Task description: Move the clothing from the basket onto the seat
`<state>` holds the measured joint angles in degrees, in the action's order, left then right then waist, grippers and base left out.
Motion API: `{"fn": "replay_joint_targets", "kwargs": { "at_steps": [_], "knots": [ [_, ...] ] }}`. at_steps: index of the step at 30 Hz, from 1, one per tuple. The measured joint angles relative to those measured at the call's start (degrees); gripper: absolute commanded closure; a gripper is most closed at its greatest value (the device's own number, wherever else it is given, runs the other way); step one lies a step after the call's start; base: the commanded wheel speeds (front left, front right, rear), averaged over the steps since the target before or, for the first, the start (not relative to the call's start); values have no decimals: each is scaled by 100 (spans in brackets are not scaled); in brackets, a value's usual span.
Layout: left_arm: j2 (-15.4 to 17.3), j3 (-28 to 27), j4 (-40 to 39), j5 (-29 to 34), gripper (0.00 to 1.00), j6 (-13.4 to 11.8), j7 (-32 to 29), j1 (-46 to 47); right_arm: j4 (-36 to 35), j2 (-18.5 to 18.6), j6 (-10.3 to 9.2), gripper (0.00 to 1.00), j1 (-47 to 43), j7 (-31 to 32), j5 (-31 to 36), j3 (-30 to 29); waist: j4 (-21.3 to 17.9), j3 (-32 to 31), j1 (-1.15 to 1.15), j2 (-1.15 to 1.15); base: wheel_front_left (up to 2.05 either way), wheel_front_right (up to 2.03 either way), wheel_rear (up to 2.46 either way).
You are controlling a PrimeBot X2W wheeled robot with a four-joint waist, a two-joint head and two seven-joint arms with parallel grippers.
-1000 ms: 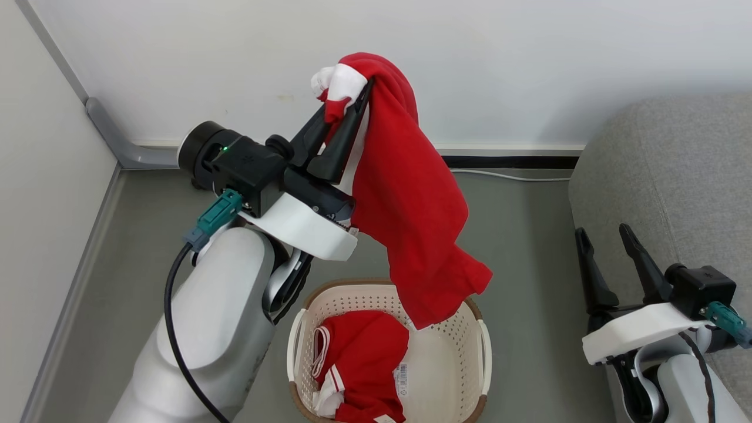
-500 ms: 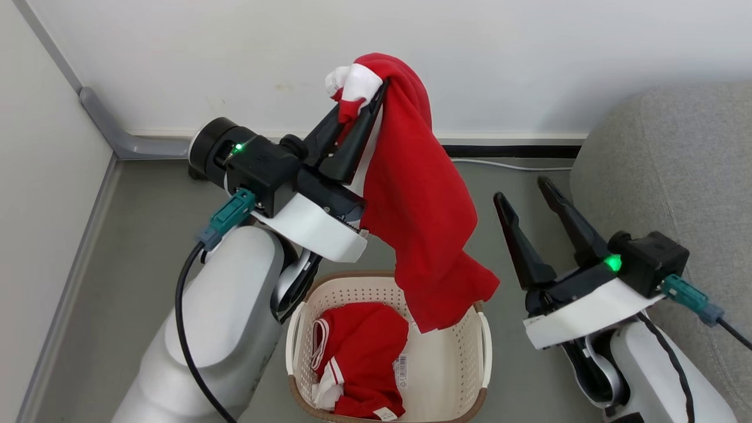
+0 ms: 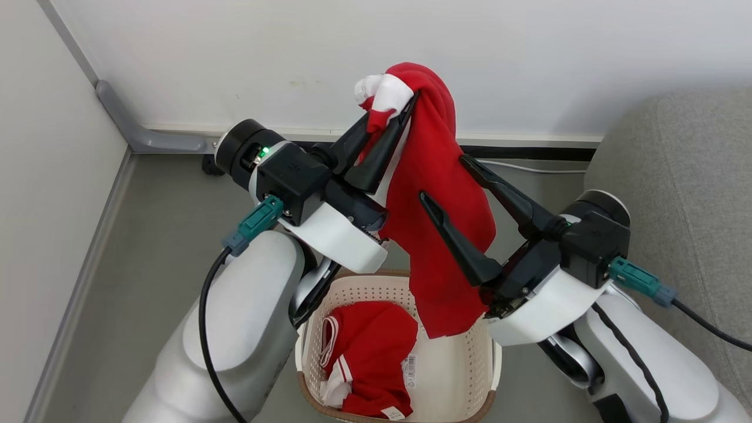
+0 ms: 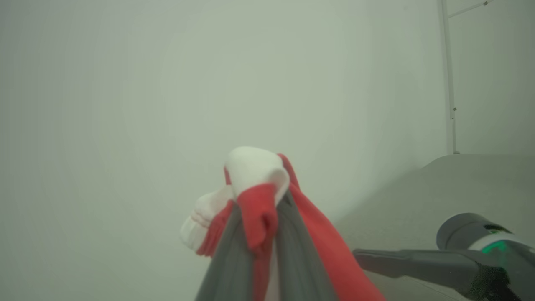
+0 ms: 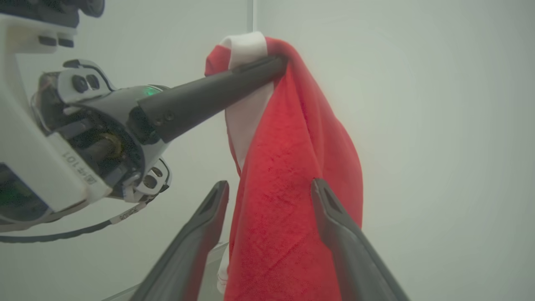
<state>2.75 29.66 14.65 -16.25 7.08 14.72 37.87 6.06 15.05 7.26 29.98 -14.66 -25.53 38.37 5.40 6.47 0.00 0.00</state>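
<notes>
A red garment with white trim [image 3: 437,194] hangs high above the basket [image 3: 458,364], pinched at its top by my left gripper [image 3: 399,103], which is shut on it. In the left wrist view the white and red fabric [image 4: 255,184] bunches between the fingers. My right gripper [image 3: 446,179] stands open with one finger on each side of the hanging cloth [image 5: 288,175], not closed on it. A second red garment with white stripes [image 3: 364,358] lies in the cream basket. The grey seat [image 3: 687,194] is at the right.
A white wall runs along the back, with a grey pipe [image 3: 126,126] in the left corner and a white cable along the skirting [image 3: 529,154]. Grey floor surrounds the basket.
My right gripper has swung up and left from beside the seat until its open fingers straddle the hanging garment. The left gripper still holds the garment aloft; the camera shifted slightly.
</notes>
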Motion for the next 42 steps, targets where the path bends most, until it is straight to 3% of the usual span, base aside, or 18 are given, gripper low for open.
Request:
{"fn": "replay_joint_targets", "kwargs": {
  "at_steps": [10,17,20,21,22,24,33,34,35,36,42],
  "knots": [
    [-14,180,-7,-148,100,0,0,1,1025,-202,0,0,237,0,339,-67,180,-46,0,0,0,0,0],
    [-23,256,-43,-180,100,0,0,0,2206,-258,1,0,407,0,-308,720,304,-6,0,0,0,0,0],
    [-23,261,-42,-193,100,0,0,0,2334,-261,1,0,503,1,-433,790,320,10,0,0,0,0,0],
    [-24,263,-41,-194,100,0,0,0,2363,-267,0,10,537,0,-495,806,324,19,0,0,0,0,0],
    [-24,267,-35,-194,100,0,0,0,2379,-271,1,54,571,0,-537,817,327,29,0,0,0,0,0],
    [-25,272,-24,-196,100,0,0,-1,2365,-280,0,100,611,1,-587,797,327,53,0,0,0,0,0],
    [-41,246,159,-218,100,0,0,-14,2084,-232,1,100,611,1,-581,488,234,88,0,0,0,0,0],
    [-41,241,190,-244,84,0,0,-18,2062,-224,1,100,606,1,-581,465,219,83,0,0,0,0,0],
    [-42,234,221,-279,48,0,0,-23,2043,-215,0,100,592,1,-581,437,203,78,0,0,0,0,0],
    [-42,219,242,-353,0,0,0,-41,2027,-213,0,100,570,1,-580,388,185,75,0,0,0,0,0],
    [-8,199,446,-506,0,0,0,-272,1862,-216,0,100,327,0,-552,32,73,61,0,0,0,0,0]
  ]
}}
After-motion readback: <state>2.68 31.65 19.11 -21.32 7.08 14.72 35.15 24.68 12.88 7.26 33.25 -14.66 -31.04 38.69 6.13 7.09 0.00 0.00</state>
